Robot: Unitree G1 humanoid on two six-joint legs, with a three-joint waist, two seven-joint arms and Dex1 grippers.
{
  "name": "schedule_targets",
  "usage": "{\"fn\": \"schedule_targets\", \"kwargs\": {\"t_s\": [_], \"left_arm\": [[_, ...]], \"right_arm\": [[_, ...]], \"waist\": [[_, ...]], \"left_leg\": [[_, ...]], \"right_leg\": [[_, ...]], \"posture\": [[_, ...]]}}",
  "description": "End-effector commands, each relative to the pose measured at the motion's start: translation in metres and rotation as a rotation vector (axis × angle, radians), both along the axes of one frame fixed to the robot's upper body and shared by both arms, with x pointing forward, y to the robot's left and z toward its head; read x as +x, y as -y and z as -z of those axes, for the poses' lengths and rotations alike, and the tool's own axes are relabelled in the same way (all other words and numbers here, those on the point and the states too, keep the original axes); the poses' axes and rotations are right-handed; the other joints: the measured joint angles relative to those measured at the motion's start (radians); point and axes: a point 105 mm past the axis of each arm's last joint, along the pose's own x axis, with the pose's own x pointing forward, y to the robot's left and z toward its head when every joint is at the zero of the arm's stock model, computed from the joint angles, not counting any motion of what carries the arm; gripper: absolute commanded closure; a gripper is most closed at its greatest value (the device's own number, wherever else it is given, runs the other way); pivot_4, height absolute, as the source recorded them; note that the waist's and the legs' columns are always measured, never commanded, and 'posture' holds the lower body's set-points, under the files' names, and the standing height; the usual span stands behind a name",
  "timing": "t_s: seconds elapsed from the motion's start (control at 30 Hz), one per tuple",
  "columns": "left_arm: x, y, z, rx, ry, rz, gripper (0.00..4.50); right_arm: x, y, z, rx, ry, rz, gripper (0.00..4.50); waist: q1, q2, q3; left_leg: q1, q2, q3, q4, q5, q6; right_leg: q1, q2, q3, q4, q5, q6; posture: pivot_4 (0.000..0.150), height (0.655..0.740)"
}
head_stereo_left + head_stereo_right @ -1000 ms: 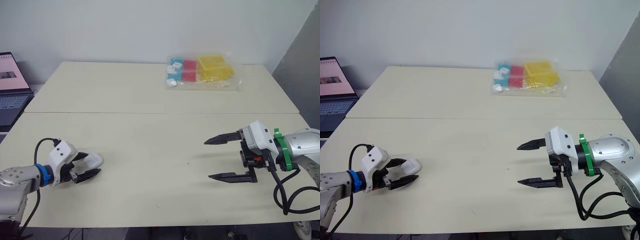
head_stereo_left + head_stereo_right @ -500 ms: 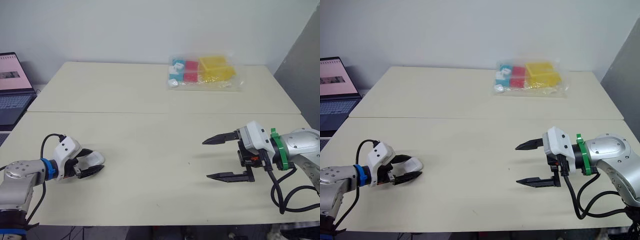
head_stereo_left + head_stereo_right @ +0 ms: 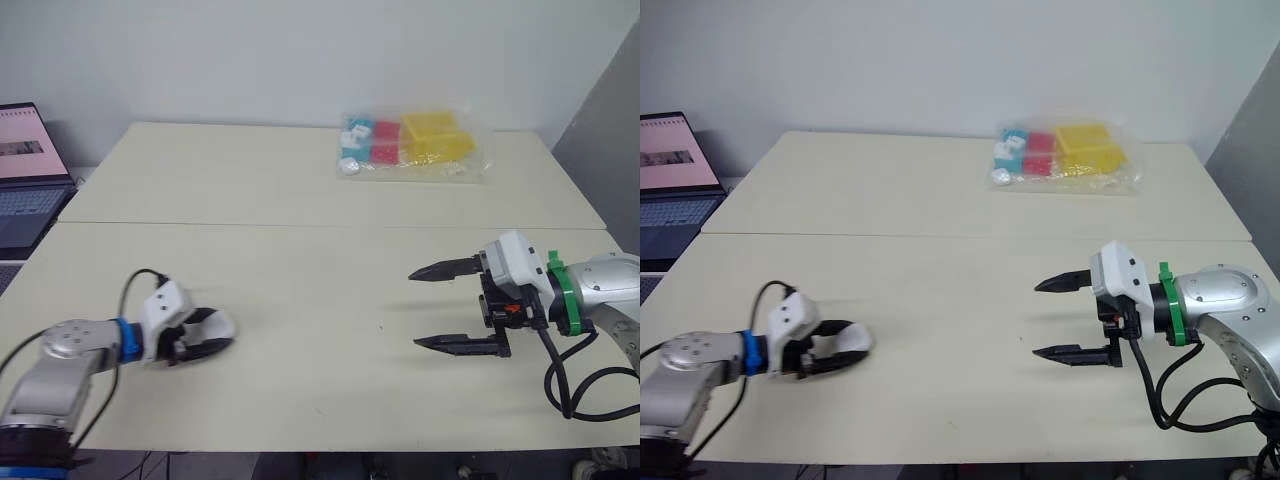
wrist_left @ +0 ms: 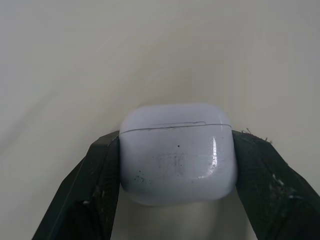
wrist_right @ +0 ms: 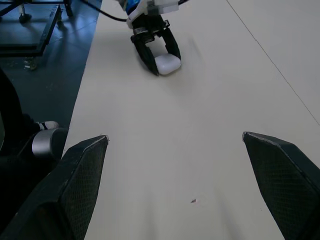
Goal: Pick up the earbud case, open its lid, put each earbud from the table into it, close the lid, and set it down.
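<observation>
Left wrist view: earbud case (image 4: 177, 162), gripper (image 4: 176, 136) cropped

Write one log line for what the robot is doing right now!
left gripper: shut on earbud case | lid: closed | right gripper: open, holding nothing | far end: bag of coloured boxes
</observation>
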Motion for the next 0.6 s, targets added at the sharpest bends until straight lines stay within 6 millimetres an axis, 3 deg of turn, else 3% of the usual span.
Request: {"fn": "schedule_targets", "kwargs": {"t_s": [0.03,0.2,0.33,0.47,0.6], "left_arm": [[0.006,0.065,-0.033,-0.096,0.18,0.175,1.67],[0.008,0.118,-0.05,-0.178,0.328,0.298,1.67],[0.006,0.169,-0.067,-0.191,0.641,0.473,1.67],[0.005,0.179,-0.074,-0.205,0.79,0.522,1.67],[0.004,0.18,-0.073,-0.207,0.819,0.54,1.67]], "right_arm": [[-0.002,0.0,-0.01,0.085,-0.045,0.094,0.0],[0.002,-0.005,-0.001,0.083,-0.137,0.234,0.0],[0.004,-0.014,0.016,0.15,-0.37,0.32,0.0],[0.012,-0.022,0.026,0.194,-0.489,0.376,0.0],[0.019,-0.03,0.03,0.226,-0.541,0.408,0.0]], "waist": [[0.005,-0.001,0.0],[-0.01,-0.002,0.001],[-0.013,-0.002,0.001],[-0.02,-0.002,0.001],[-0.019,-0.002,0.001]], "left_leg": [[0.0,0.0,0.0,0.0,0.0,0.0],[0.0,-0.001,0.0,0.002,0.0,0.0],[0.0,0.0,-0.001,0.001,0.0,0.0],[0.0,0.0,0.001,0.0,0.0,0.0],[0.0,0.0,0.001,0.0,0.001,0.0]], "right_leg": [[0.0,0.0,0.0,0.0,0.0,0.0],[0.0,0.002,0.003,0.0,0.002,0.002],[0.001,0.006,0.002,0.001,0.002,0.002],[0.001,0.007,0.006,0.001,0.002,0.001],[0.0,0.008,0.004,0.001,0.002,0.002]], "posture": [[0.15,0.74],[0.15,0.74],[0.15,0.74],[0.15,0.74],[0.15,0.74]]}}
